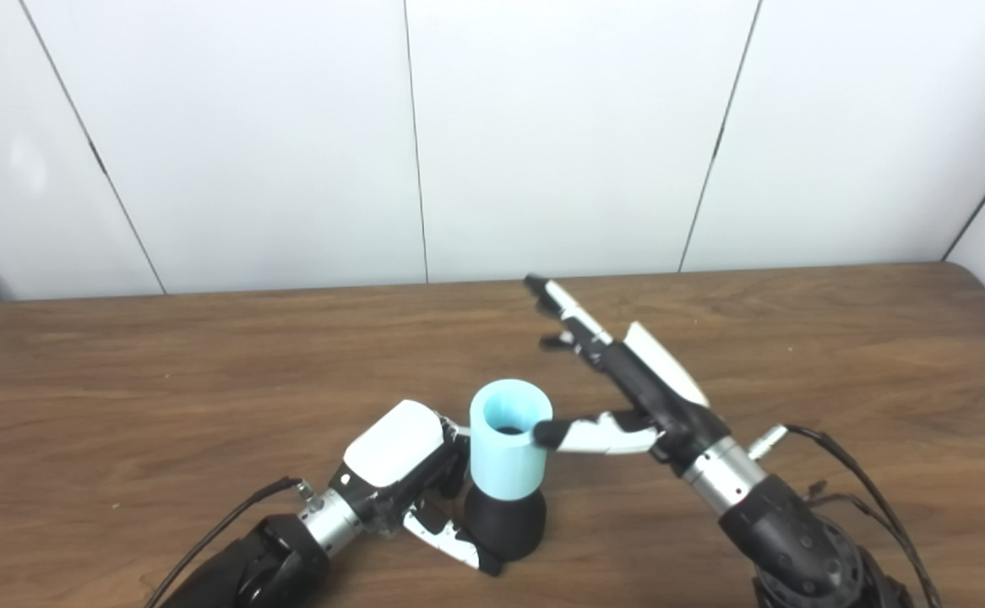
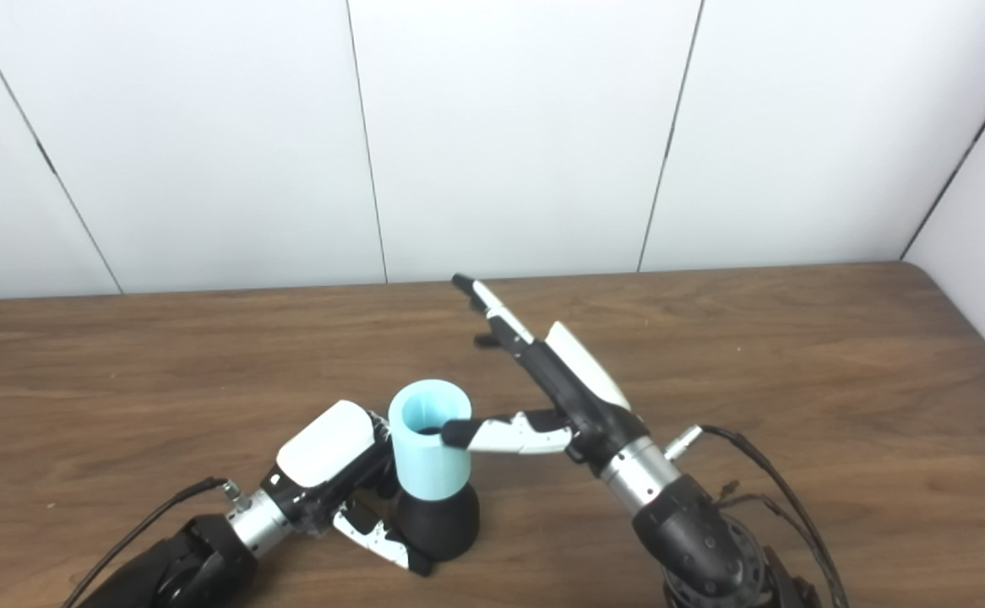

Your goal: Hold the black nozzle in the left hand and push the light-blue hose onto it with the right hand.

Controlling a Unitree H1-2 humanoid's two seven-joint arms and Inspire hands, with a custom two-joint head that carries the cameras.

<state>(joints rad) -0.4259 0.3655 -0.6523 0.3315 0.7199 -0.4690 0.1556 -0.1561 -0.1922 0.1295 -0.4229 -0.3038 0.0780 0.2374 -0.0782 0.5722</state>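
The hose (image 1: 508, 450) stands upright on the nozzle (image 1: 505, 522) at the counter's (image 1: 121, 380) near edge, the left hand (image 1: 404, 473) wrapped around the nozzle's base, the right hand (image 1: 628, 397) open just right, thumb tip clear of the hose rim.

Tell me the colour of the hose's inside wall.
Light blue, like the outside of the hose; clearest in the left eye view.

Bare table (image 1: 205, 363) lies all around; only the hose (image 1: 507, 447) on its nozzle (image 1: 505, 523) stands centrally.
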